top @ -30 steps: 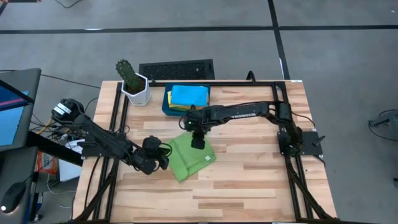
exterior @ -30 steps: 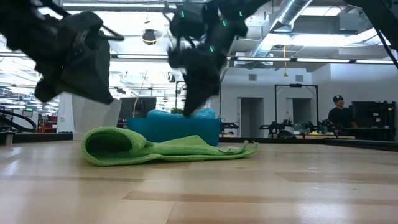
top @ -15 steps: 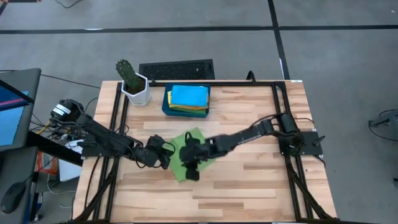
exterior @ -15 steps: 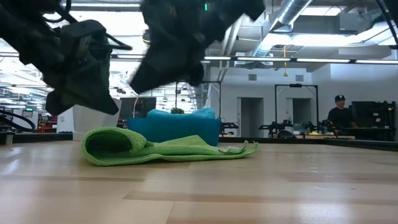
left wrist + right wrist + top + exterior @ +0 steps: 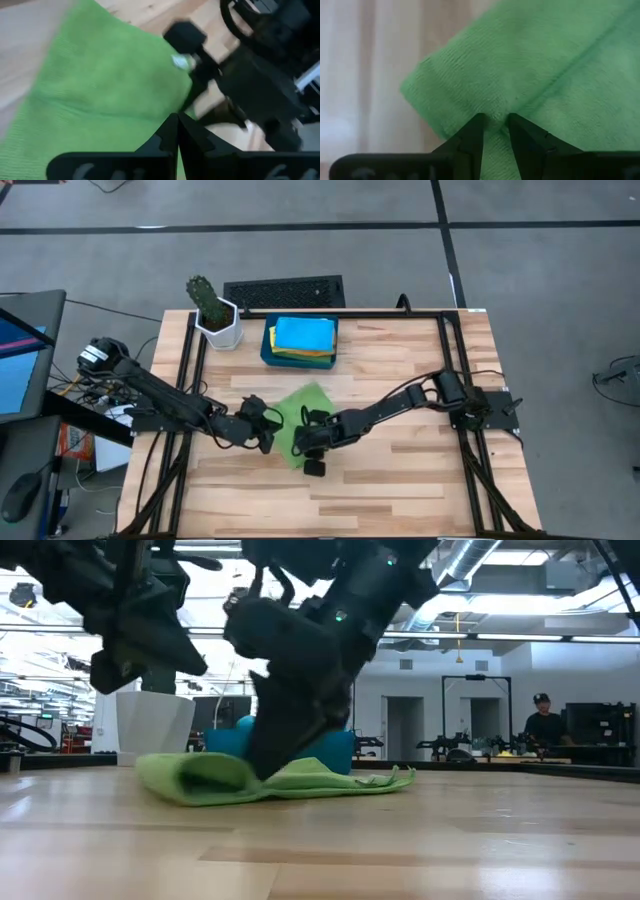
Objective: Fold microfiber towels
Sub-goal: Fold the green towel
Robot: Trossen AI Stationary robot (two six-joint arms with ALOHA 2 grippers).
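A green microfiber towel (image 5: 303,408) (image 5: 340,778), folded over, lies flat on the wooden table at its middle. My right gripper (image 5: 314,464) (image 5: 494,125) (image 5: 262,768) has come down on the towel's near end, its fingers a narrow gap apart. My left gripper (image 5: 264,430) (image 5: 176,127) (image 5: 150,650) is shut and hangs just off the towel's left edge, above it and holding nothing. At the back, a sky-blue towel (image 5: 303,333) tops a stack in the dark teal tray (image 5: 268,350). My right gripper sets its two fingertips (image 5: 476,127) on the towel's top layer, close to the folded near corner (image 5: 492,111). It comes slanting down from the table's right. A small pucker of cloth stands between the tips. The towel stays flat on the table.
A white pot with a cactus (image 5: 216,320) stands at the back left beside the tray. A black slatted object (image 5: 285,292) lies beyond the far edge. Bare wood stretches to the right of the towel and toward the near edge. A person (image 5: 545,725) stands far off in the room.
My right gripper has swung from above the towel's far part toward the near edge and down onto the towel. The towel's rounded left fold now lies flatter. My left gripper has risen a little and tipped.
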